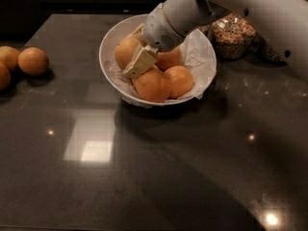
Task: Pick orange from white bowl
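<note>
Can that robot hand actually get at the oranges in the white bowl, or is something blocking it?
Probably yes. The gripper is down inside the white bowl, against the orange furthest left in it. The bowl is open on top and nothing covers it.
</note>
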Controlling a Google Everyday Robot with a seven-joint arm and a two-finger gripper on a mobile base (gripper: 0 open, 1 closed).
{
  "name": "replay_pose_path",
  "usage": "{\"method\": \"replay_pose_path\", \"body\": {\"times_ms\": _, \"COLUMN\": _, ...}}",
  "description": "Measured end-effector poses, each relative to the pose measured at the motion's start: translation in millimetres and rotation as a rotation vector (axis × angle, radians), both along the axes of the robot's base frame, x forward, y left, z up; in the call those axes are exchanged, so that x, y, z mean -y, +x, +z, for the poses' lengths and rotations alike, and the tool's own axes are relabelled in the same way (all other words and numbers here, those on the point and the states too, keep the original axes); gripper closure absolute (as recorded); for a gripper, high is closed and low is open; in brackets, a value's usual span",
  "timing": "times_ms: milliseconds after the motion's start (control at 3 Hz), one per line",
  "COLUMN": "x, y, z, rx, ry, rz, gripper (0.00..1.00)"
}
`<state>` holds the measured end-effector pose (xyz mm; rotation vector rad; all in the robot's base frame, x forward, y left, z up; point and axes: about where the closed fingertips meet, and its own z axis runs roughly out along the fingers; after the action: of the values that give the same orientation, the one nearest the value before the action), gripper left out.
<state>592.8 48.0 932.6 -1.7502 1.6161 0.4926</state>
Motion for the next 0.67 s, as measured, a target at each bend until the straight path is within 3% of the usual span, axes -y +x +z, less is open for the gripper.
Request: {"method": "replay_pose_path", "body": {"times_ms": 667, "x": 58, "y": 5, "z": 53, "rx": 0.081, "ry": 0.109, "rz": -0.067, "gripper": 1.00}}
